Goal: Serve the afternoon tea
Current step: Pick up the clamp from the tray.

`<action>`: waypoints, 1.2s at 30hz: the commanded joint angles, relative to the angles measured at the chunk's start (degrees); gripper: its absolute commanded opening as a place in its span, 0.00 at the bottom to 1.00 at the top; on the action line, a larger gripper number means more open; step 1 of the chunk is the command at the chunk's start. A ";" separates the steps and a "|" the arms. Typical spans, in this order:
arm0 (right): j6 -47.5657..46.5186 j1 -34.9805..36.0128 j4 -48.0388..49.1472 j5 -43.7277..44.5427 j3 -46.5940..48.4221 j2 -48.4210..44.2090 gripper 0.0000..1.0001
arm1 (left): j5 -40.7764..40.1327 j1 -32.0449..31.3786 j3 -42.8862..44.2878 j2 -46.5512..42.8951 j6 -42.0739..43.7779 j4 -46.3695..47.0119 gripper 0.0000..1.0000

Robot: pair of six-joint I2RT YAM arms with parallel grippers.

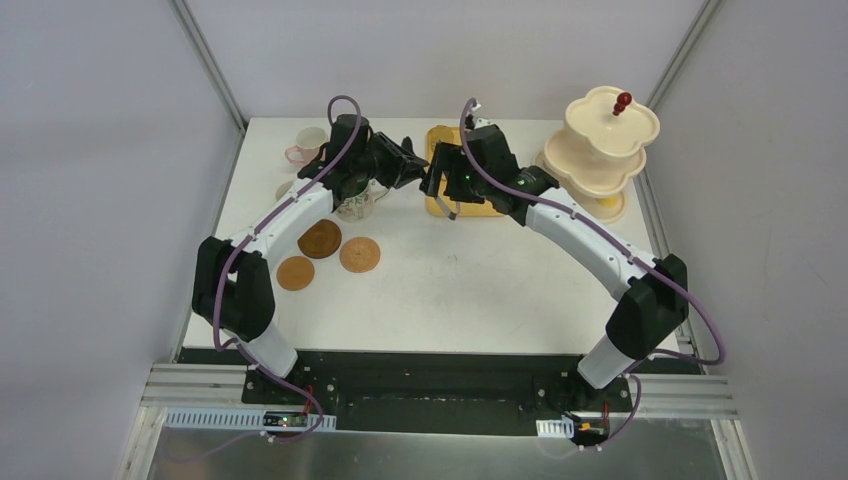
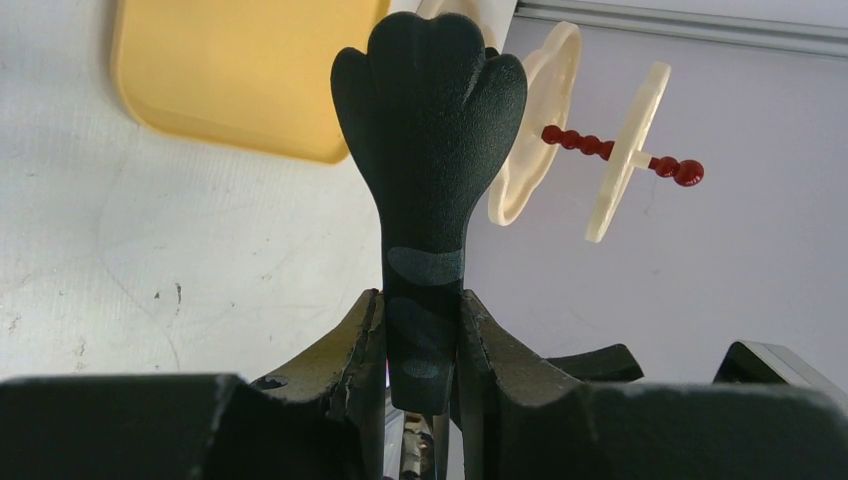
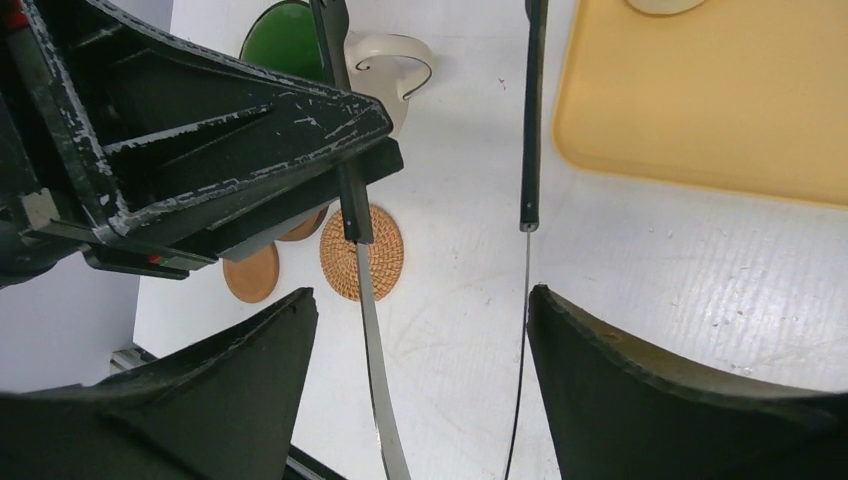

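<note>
My left gripper (image 1: 405,160) (image 2: 421,305) is shut on one black scalloped head of the black tongs (image 2: 430,120), held above the table. The tongs' two thin arms (image 3: 530,120) run between the wide-open fingers of my right gripper (image 1: 438,185) (image 3: 420,295). The green-lined patterned mug (image 1: 352,203) (image 3: 285,40) stands under the left arm. The cream mug (image 1: 313,137) with a pink handle stands at the back left. Three brown coasters (image 1: 320,239) (image 1: 359,254) (image 1: 295,272) lie left of centre. The cream three-tier stand (image 1: 600,150) with red knob (image 1: 623,100) is back right. A yellow pastry shows on the stand's bottom tier.
The yellow tray (image 1: 480,207) (image 2: 240,70) (image 3: 700,100) lies at the back centre, mostly hidden under my right gripper. A small pale object (image 3: 660,4) sits at its far edge. Grey walls close in on the left, right and back.
</note>
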 commanded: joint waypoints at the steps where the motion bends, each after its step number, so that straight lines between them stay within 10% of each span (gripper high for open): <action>1: -1.04 0.26 -0.50 2.96 3.60 0.38 0.77 | 1.22 -0.31 2.29 -1.51 -0.29 0.51 0.00; 23: 1.10 0.26 1.37 1.27 2.70 0.43 0.60 | 1.77 -0.31 3.32 -0.41 -0.73 -0.74 0.00; 36: 3.31 -0.91 3.66 0.56 1.77 0.67 0.56 | 0.37 -0.22 6.48 -0.12 2.10 -6.15 0.44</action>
